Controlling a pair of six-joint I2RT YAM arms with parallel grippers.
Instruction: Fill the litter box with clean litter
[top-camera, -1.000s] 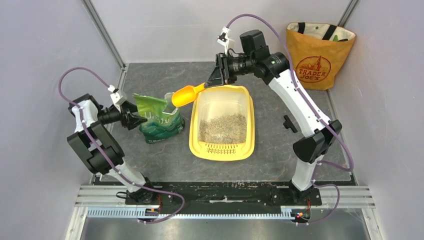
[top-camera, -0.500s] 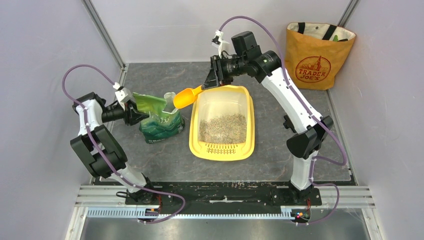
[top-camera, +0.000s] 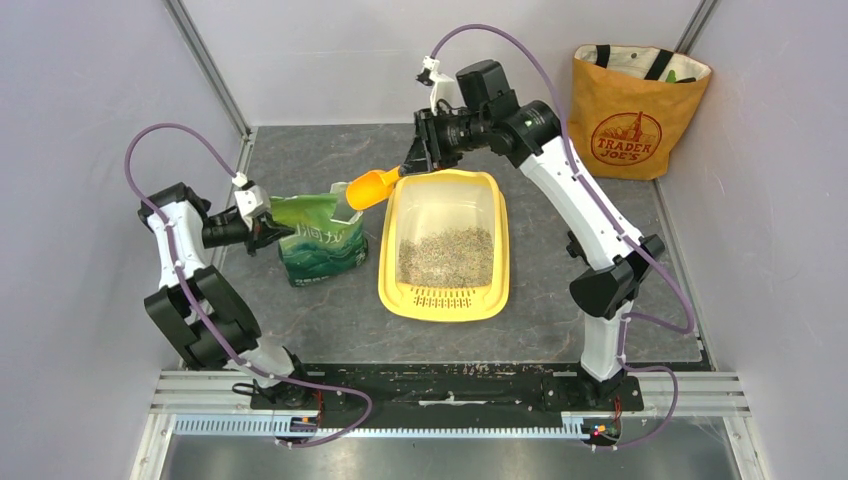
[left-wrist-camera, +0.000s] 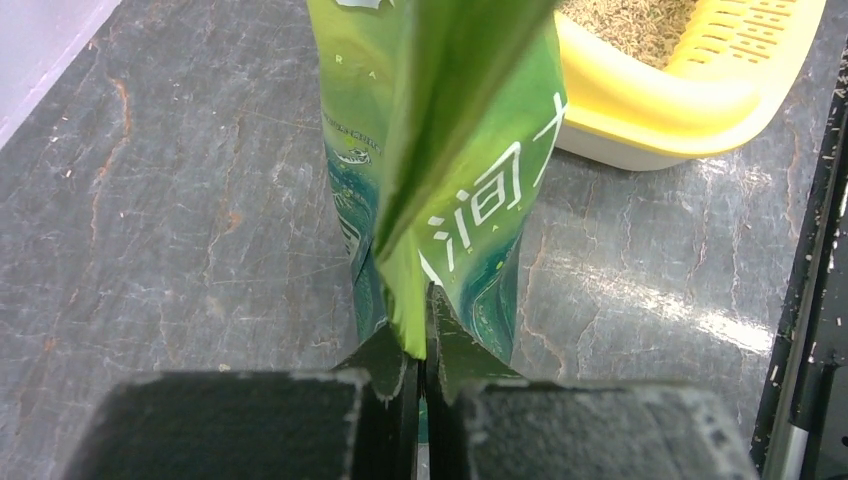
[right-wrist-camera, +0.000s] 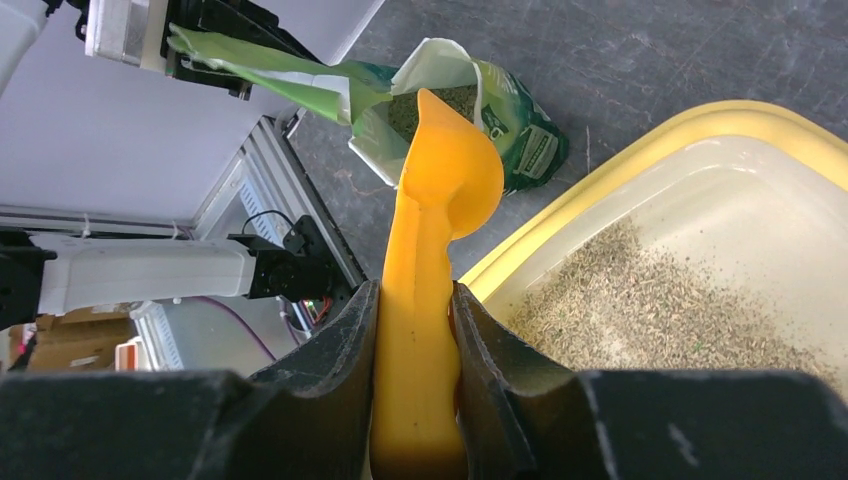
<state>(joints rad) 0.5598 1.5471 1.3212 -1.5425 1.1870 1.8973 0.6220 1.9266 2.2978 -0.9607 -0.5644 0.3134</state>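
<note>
Left hand (left-wrist-camera: 422, 345) is pinching the flap of the limp crinkly green plastic bag (left-wrist-camera: 480, 200). Right hand (right-wrist-camera: 415, 330) is gripping the stiff orange-yellow plastic scoop (right-wrist-camera: 440, 200) by its handle. The loose grey-beige litter granules (right-wrist-camera: 398, 113) ahead are probably spill-prone.

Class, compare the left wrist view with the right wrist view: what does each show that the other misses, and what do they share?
Only the left wrist view shows the slotted grate of the litter box and the white characters on the green bag. Only the right wrist view shows the right claw gripping the orange scoop and the bag's open mouth. Both show the bag, the left claw pinching its flap, clean litter in the box, and the grey table.
</note>
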